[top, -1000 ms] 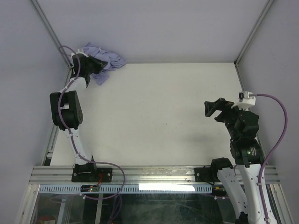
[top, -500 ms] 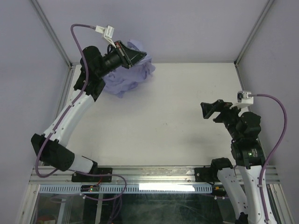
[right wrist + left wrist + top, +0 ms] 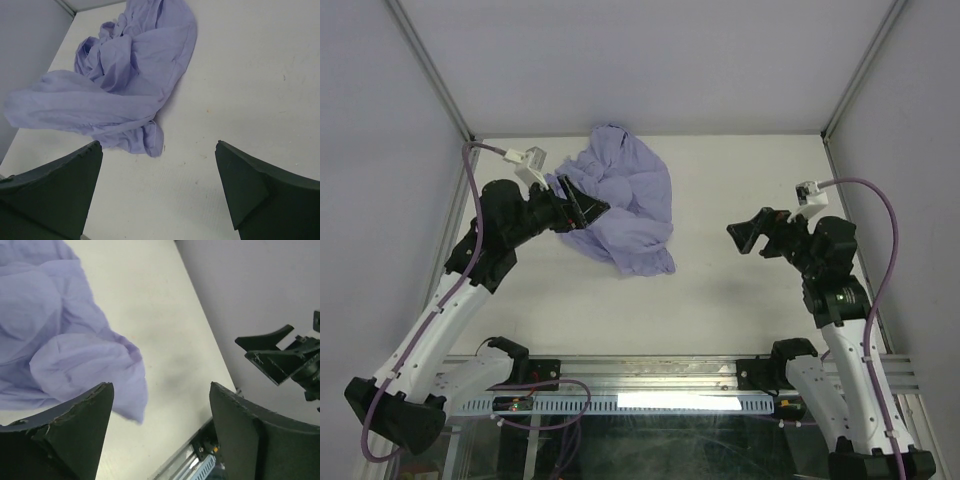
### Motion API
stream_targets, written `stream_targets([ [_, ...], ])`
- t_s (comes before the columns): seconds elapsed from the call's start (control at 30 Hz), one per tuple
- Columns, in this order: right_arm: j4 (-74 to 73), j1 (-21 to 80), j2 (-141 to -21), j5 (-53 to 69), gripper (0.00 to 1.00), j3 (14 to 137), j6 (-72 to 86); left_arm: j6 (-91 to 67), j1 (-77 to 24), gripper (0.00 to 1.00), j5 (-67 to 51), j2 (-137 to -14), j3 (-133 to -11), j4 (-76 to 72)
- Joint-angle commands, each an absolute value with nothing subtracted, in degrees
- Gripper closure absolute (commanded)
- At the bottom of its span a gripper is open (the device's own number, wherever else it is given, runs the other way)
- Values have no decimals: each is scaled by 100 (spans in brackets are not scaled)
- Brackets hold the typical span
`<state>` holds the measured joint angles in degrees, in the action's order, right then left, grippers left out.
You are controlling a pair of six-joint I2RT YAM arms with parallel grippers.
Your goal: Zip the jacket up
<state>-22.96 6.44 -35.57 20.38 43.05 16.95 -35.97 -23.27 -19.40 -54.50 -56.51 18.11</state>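
Note:
The lavender jacket (image 3: 628,205) lies in a crumpled heap on the white table, left of centre toward the back wall. Its zipper is lost in the folds. My left gripper (image 3: 580,208) hovers at the heap's left edge, open and holding nothing. In the left wrist view the jacket (image 3: 55,335) fills the upper left, beyond the spread jaws of the left gripper (image 3: 160,390). My right gripper (image 3: 746,235) is open and empty well to the right of the cloth. The right wrist view looks across bare table at the jacket (image 3: 132,80), past the wide right gripper (image 3: 157,147).
The white table (image 3: 750,180) is boxed in by grey walls at the back and both sides. An aluminium rail (image 3: 650,372) with both arm bases runs along the near edge. The right gripper (image 3: 277,357) shows in the left wrist view.
The left arm swung the jacket from the back left corner out to the back middle of the table, and its jaws opened and let go. The right gripper shifted slightly left.

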Motion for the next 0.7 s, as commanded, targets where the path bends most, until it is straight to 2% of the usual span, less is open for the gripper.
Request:
stream_targets([
  [0.0, -1765, 638, -3938, 2547, 2, 4201, 1660, -3410, -2329, 16, -690, -5512, -5940, 2639],
  [0.1, -1616, 673, -4075, 2536, 2, 4082, 1667, -3361, -2331, 11, -522, -6126, -6184, 3067],
  [0.23, -1512, 705, -4196, 2459, 2, 3931, 1620, -3238, -2335, 9, -968, -7057, -6429, 3068],
  [0.3, -1482, 724, -4253, 2460, 2, 3880, 1618, -3163, -2383, 2, -1215, -7575, -6637, 3087],
  [0.37, -1456, 738, -4288, 2425, 2, 3825, 1636, -3109, -2564, 1, -1225, -8038, -6868, 3118],
  [0.67, -1335, 752, -4306, 2283, 1, 3648, 1714, -2310, -4003, 1, 886, -10455, -8797, 3992],
])
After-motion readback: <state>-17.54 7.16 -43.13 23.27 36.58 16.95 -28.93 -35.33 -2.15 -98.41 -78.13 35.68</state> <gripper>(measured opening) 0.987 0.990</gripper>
